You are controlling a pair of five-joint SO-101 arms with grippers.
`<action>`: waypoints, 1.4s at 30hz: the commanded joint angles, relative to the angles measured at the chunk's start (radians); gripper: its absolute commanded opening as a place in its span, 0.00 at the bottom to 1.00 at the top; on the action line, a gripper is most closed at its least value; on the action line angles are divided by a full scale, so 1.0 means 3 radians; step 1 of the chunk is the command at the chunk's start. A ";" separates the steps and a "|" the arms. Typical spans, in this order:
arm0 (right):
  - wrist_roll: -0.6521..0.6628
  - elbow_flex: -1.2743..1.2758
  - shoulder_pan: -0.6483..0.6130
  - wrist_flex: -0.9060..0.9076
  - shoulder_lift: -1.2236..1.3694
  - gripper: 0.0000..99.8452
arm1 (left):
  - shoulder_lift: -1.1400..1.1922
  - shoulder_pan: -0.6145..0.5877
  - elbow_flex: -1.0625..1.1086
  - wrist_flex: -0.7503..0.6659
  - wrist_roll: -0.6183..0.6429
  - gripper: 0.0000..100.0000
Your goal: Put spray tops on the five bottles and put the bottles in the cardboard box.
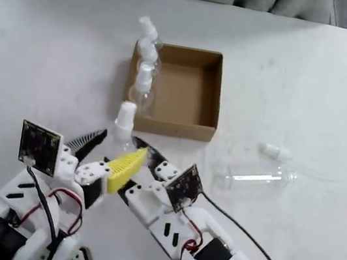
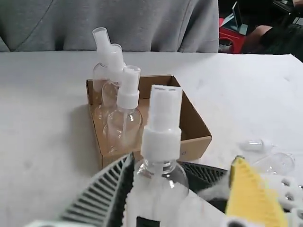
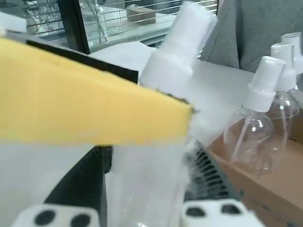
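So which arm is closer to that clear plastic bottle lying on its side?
Right. The clear plastic bottle lies just beside the right arm; the left arm is farther off, on the right arm's other side.

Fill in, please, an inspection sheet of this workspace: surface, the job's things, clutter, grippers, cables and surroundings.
Surface: white table, no spills seen.
Job's things: cardboard box is open and holds three bottles with spray tops, upright along one wall; fourth bottle, also topped, stands in front of the box; fifth bottle lies on the table without a top, with a loose spray top near it.
Clutter: nothing seen.
Grippers: left gripper has its jaws open around the fourth bottle; right gripper is at the same bottle.
Cables: wires on the arms; black cable on the table.
Surroundings: red object beyond the table.
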 commanded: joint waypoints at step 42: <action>0.0783 0.0031 0.0355 -0.0437 -0.0228 0.02 | -0.0023 -0.1286 -0.1048 0.0450 0.0220 0.35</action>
